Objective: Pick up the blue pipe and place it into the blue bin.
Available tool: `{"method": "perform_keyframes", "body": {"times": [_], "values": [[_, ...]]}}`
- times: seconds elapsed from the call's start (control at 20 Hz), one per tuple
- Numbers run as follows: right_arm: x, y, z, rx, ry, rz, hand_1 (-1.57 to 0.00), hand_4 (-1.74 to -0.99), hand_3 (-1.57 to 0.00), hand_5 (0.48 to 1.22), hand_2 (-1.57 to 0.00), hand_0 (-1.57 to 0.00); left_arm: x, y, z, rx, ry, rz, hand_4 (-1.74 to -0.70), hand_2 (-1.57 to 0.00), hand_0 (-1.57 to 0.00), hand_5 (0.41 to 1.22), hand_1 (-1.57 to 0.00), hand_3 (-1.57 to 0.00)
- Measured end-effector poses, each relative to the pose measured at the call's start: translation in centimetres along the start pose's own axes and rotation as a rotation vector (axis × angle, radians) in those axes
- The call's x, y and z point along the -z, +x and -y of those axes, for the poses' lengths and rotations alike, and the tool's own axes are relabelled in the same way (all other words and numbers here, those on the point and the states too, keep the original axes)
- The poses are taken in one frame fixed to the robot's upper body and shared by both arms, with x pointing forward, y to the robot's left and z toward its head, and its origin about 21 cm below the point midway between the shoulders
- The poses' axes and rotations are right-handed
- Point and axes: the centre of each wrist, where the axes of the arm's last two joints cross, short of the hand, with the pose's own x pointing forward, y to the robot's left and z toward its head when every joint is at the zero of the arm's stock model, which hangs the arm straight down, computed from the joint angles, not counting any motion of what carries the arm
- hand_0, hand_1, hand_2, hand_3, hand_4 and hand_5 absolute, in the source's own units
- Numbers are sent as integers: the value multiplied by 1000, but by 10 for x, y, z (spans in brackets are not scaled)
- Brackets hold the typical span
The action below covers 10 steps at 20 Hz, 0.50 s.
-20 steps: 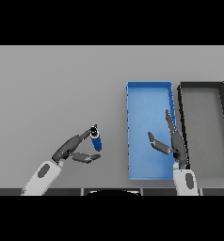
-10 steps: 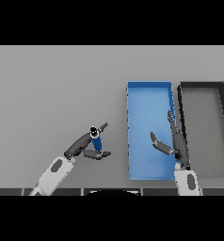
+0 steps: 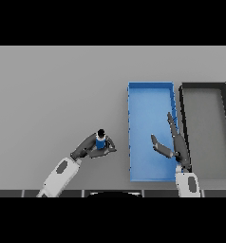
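We see the left hand (image 3: 90, 147) at about 7 o'clock from the centre of the table (image 3: 53, 90), with the arm coming in from the lower left. Its fingers and thumb are curled round the blue pipe (image 3: 101, 141), which stands roughly upright in the grasp with its dark end showing on top. We cannot tell whether the pipe's lower end touches the table.

The blue bin (image 3: 150, 95) lies at 3 o'clock from the pipe, apart from it, its long side running away from the robot. Just beside it, at its 3 o'clock, lies a dark grey bin (image 3: 204, 86) of like shape; the two walls stand slightly apart.

The right hand (image 3: 174, 147) is over the near right part of the blue bin, fingers straight and spread, thumb out toward 9 o'clock, holding nothing.
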Motion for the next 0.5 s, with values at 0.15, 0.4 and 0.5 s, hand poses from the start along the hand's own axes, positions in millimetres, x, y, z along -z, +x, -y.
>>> {"method": "perform_keyframes", "body": {"times": [0.15, 0.4, 0.5], "values": [[3, -2, 1, 4, 3, -33, 1, -1221, 1, 638, 1, 1, -1, 4, 9, 34, 3, 34, -1501, -1423, -1368, 1156, -1399, -1417], [7, 2, 2, 26, 5, -7, 1, -1229, 1, 633, 1, 1, 7, 23, 12, 43, 33, 149, -1471, -1522, -1504, 1200, -1515, -1520], [6, 2, 4, 11, -4, -23, 1, -1220, 1, 638, 1, 1, 13, 38, 12, 36, 30, 199, -1468, -1540, -1528, 1207, -1535, -1539]]}}
